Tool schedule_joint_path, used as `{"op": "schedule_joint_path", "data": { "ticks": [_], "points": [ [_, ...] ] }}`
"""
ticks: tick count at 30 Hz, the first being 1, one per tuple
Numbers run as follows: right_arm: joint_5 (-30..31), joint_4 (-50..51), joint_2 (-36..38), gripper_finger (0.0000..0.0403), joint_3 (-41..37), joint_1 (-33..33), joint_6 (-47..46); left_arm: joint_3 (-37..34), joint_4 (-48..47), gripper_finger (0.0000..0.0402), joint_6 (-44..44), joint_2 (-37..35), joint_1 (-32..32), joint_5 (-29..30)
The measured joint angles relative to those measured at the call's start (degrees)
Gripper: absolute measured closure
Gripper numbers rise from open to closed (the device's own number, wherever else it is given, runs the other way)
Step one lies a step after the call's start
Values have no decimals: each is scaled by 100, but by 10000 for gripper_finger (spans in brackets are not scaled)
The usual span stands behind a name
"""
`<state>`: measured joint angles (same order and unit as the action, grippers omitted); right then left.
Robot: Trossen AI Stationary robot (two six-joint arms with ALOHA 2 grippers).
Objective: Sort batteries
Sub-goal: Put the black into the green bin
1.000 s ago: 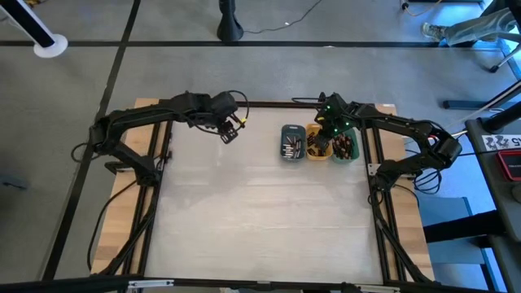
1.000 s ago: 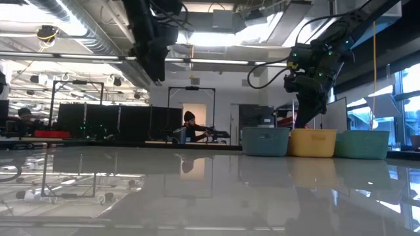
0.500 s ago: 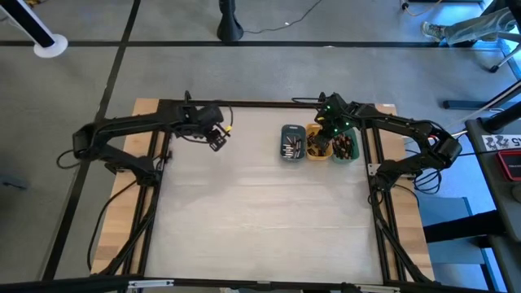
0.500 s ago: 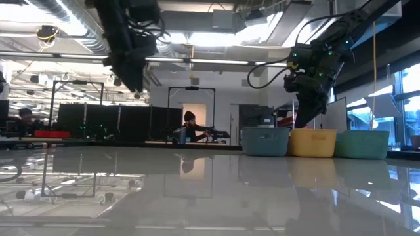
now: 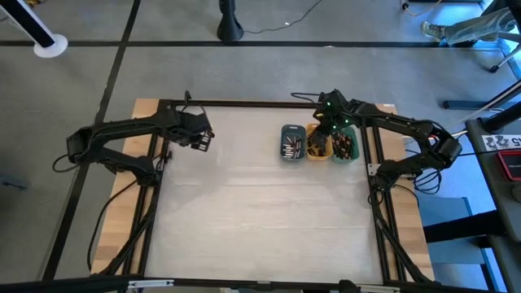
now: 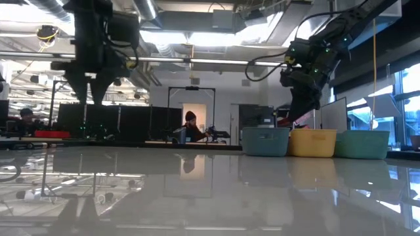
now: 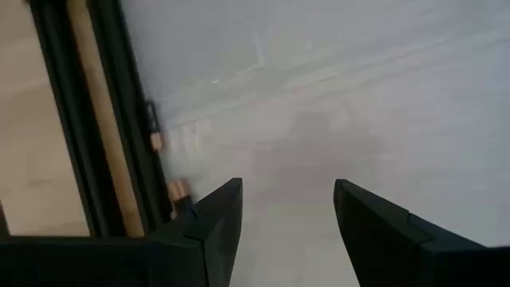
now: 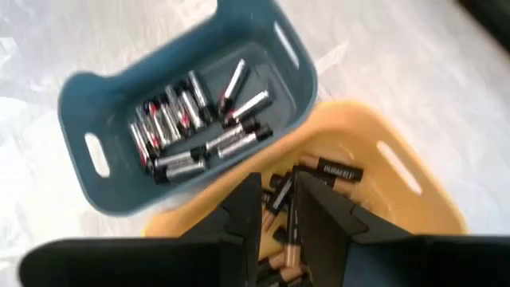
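the right gripper (image 8: 277, 209) hangs over the orange tray (image 8: 398, 199), fingers slightly parted, grasping nothing clearly seen; batteries (image 8: 195, 119) lie in the blue tray (image 8: 88, 96) and the orange one; the left gripper (image 7: 283, 211) hovers released above the bare counter (image 5: 260, 212), well apart

Both arms are dark, thin and jointed, with black cables looping along them. The right arm (image 5: 383, 124) has small green lights near the wrist. The left gripper (image 7: 288, 231) has two black, wedge-shaped fingers (image 7: 217, 227) with angular edges.
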<state>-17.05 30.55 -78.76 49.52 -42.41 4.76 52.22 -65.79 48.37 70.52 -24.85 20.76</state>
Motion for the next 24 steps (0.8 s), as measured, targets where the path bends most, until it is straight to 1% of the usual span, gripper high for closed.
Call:
{"op": "schedule_joint_path", "data": {
  "ticks": [4,8,12,15,17,21,24],
  "points": [
    [-4,-66,0,322,52,0,4,-214,140,215,58,0,-6,-74],
    [-4,-76,0,322,52,0,6,-242,192,215,-124,0,-6,-89],
    [-6,-75,0,322,52,0,6,-242,190,215,-609,0,-6,-105],
    [-6,-77,0,322,52,0,8,-242,277,215,-991,0,-8,-230],
    [-8,-86,0,322,52,0,8,-242,400,215,-1241,0,-6,-381],
    [-8,-98,0,322,52,0,8,-241,726,215,-1960,10,-8,-996],
    [-8,-114,0,322,52,0,8,-239,781,213,-2424,132,-7,-1254]
  ]
}}
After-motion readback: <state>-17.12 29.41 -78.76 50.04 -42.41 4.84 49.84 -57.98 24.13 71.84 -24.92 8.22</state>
